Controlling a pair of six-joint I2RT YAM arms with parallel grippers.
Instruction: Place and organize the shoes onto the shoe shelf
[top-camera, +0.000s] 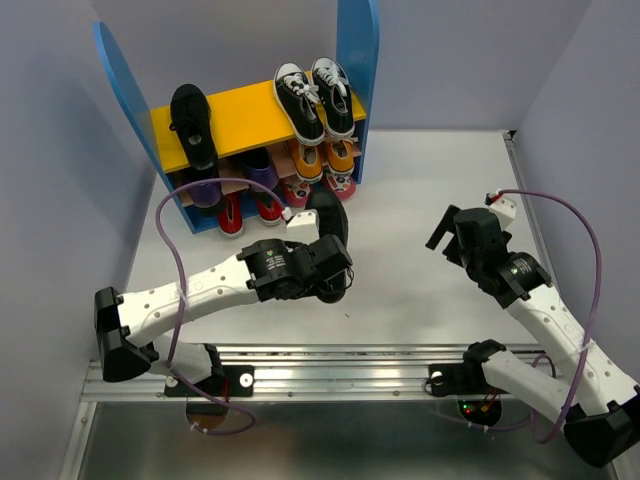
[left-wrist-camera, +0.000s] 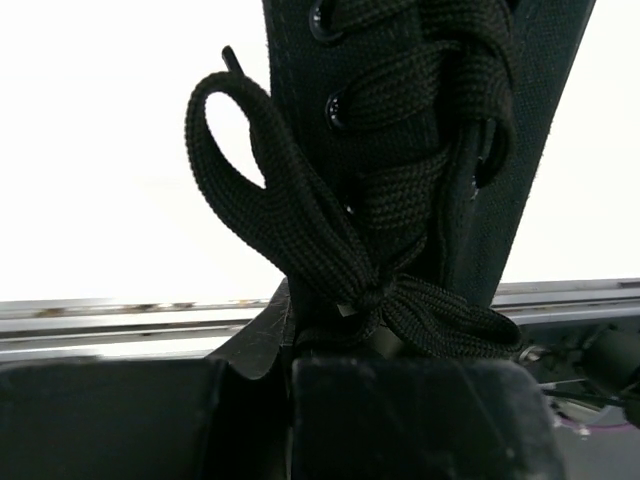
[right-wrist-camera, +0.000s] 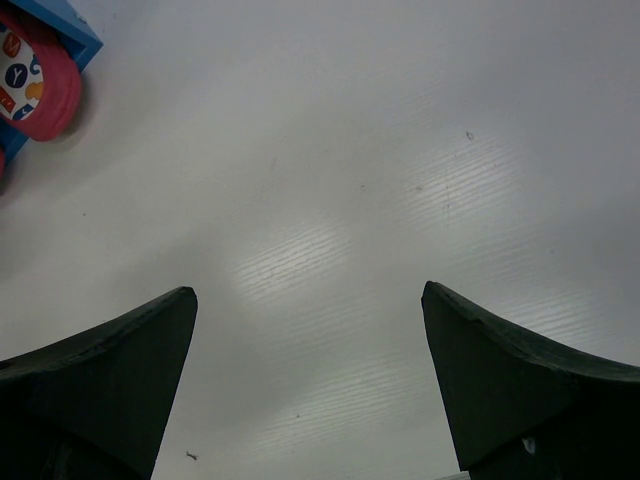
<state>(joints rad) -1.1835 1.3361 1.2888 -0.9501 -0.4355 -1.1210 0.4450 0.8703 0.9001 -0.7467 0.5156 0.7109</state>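
1. The left gripper (top-camera: 323, 243) is pinched on an all-black lace-up shoe (top-camera: 328, 212), held just near of the shoe shelf (top-camera: 355, 60), towards its right half. Its mate (top-camera: 192, 125) lies at the left of the yellow top board (top-camera: 250, 115).
2. The hold seems to be at one end, with most of the shoe sticking out past the fingers, though the wrist view is too close to be sure. If so, the shoe could pivot or slip as it is lifted.
3. A slack lace loop (left-wrist-camera: 290, 230) hangs beside the fingers. It could catch the board's near edge and drag the shoe askew.
4. The free gap lies between the mate and the black canvas sneakers (top-camera: 312, 95). A wide approach could shove either one off.
5. A low approach would strike the orange sneakers (top-camera: 322, 158), which poke out of the lower tier.
6. The right gripper (right-wrist-camera: 310, 380) is spread and holds nothing, over the table (top-camera: 420, 190) well to the right. It poses little risk.
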